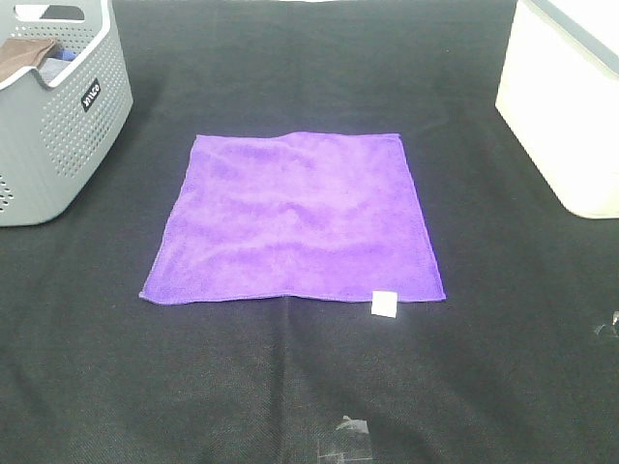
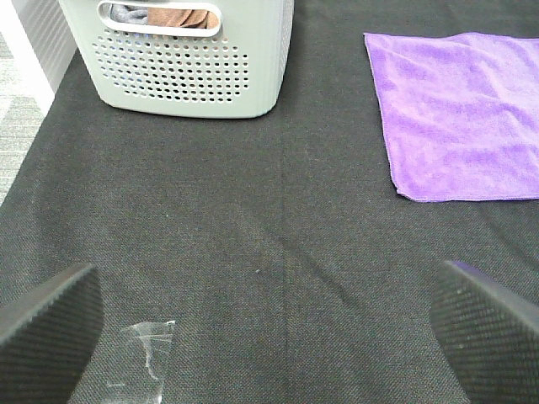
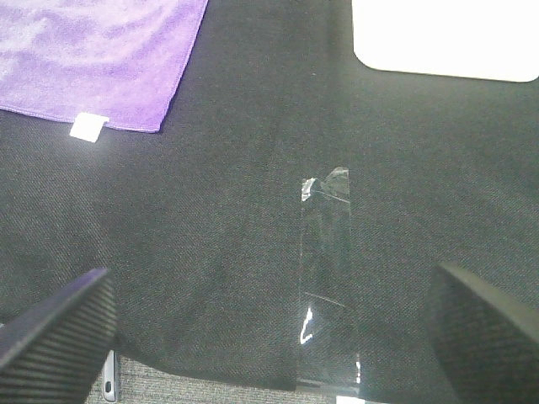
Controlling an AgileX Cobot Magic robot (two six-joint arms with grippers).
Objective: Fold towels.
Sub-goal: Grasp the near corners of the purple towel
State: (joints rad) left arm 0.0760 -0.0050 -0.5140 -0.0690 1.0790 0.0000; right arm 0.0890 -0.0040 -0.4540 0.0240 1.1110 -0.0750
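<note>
A purple towel (image 1: pixel 295 218) lies flat and unfolded on the black table in the exterior high view, with a small white tag (image 1: pixel 385 304) at its near right corner. The towel also shows in the left wrist view (image 2: pixel 461 114) and the right wrist view (image 3: pixel 93 55). Neither arm shows in the exterior high view. My left gripper (image 2: pixel 269 324) is open and empty, above bare black cloth, well apart from the towel. My right gripper (image 3: pixel 269 332) is open and empty over a strip of clear tape (image 3: pixel 327 269) near the table's front edge.
A grey perforated laundry basket (image 1: pixel 53 106) holding brown and dark cloth stands at the back left. A white bin (image 1: pixel 566 101) stands at the back right. Clear tape (image 1: pixel 346 440) is stuck to the black table cloth near the front.
</note>
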